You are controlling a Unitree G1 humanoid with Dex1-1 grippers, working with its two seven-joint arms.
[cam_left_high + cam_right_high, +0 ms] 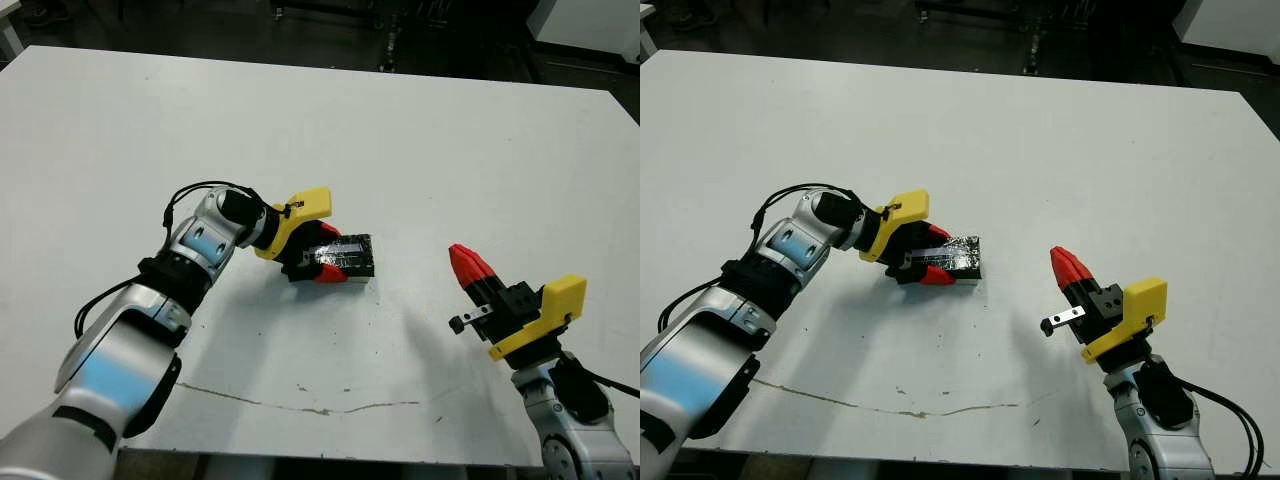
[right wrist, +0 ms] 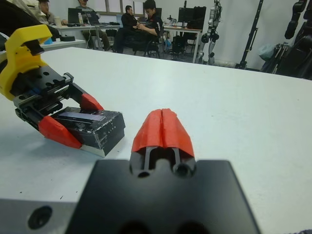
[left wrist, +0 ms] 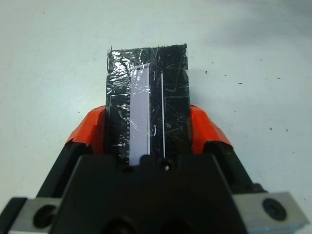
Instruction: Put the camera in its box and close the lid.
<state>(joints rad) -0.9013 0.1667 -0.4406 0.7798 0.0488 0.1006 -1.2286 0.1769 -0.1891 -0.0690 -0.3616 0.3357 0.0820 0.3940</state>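
The lid [image 1: 347, 254], black and glossy with silvery speckles and a pale label strip [image 3: 140, 112], lies flat near the table's middle. Under it a thin white edge of the box [image 2: 95, 148] shows in the right wrist view. The camera is hidden. My left gripper [image 1: 320, 256] reaches in from the left, and its red fingers [image 3: 201, 127] press both long sides of the lid, shut on it. My right gripper [image 1: 466, 263] hovers to the right of the lid, apart from it, fingers together and holding nothing.
A thin dark crack line [image 1: 300, 404] runs along the white table [image 1: 400, 130] near its front edge. Beyond the table's far side, people [image 2: 141, 19] sit at desks, with dark stands [image 2: 253, 29] further right.
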